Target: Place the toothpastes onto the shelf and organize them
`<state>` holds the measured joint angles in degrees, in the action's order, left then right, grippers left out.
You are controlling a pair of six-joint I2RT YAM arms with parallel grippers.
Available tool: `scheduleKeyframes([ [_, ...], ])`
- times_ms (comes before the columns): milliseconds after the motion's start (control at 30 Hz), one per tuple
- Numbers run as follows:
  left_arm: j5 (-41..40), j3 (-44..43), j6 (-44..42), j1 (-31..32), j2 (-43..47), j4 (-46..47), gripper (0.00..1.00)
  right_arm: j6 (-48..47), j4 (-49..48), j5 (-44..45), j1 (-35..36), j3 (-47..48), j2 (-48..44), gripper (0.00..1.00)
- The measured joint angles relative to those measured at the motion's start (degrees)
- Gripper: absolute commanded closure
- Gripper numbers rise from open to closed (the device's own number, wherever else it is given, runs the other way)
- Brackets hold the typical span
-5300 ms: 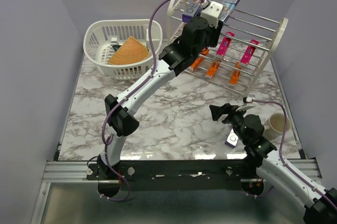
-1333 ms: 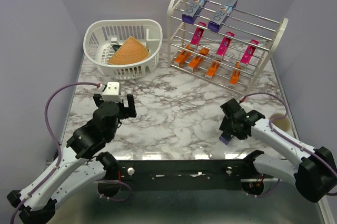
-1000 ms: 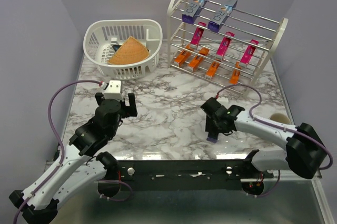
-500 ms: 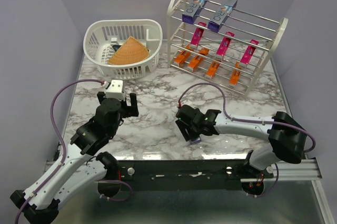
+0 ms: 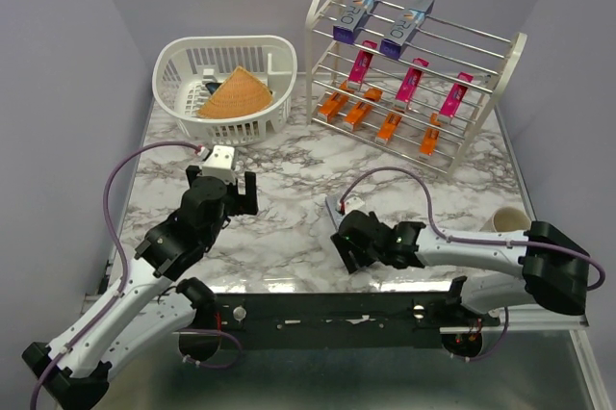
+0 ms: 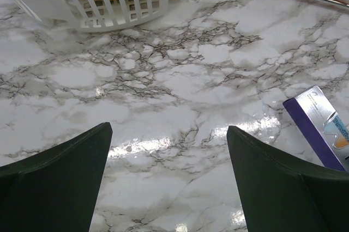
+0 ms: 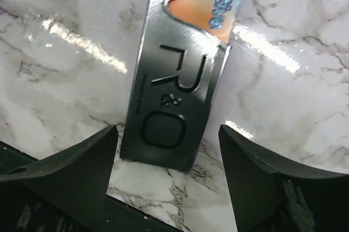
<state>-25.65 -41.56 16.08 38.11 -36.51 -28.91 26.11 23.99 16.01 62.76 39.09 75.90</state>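
left gripper (image 6: 169, 129): jaws wide, holding nothing, over the marble bench (image 5: 289, 169) near a white basket (image 5: 183, 54) containing a woven cone (image 5: 234, 92). right gripper (image 7: 167, 131): jaws wide, straddling one end of a silver toothpaste carton (image 7: 174, 79) lying flat on the bench, front centre. shelf (image 5: 510, 54), far right: two silver cartons (image 5: 356, 13) top, three magenta cartons (image 5: 409, 83) middle, four orange cartons (image 5: 385, 126) lowest.

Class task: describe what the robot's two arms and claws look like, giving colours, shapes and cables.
The left arm and right arm have white link shells with black joint housings. A thin purple cable loops along each. The left claw carries a white camera block; it and the right claw have broad, dark wedge-shaped fingers.
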Motion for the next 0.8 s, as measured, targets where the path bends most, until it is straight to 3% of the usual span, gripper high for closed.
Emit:
scheduleKeyframes([
  [200, 0.2, 0.0, -0.2, -0.5, -0.7, 0.1, 0.01, 6.0, -8.4, 9.9, 10.5, -6.6, -3.1, 0.17],
  [367, 0.2, 0.0, -0.2, -0.7, -1.0, 0.1, 0.01, 13.9, -14.1, 19.8, 13.4, -11.2, -2.2, 0.19],
  [533, 0.2, 0.0, -0.2, -0.9, -1.1, 0.1, 0.01, 23.8, -17.7, 30.3, 15.9, -13.5, 0.7, 0.26],
  [800, 0.2, 0.0, -0.2, -1.5, -2.4, 0.1, 0.01, 30.0, -21.9, 40.3, 20.0, -14.3, 5.8, 0.39],
])
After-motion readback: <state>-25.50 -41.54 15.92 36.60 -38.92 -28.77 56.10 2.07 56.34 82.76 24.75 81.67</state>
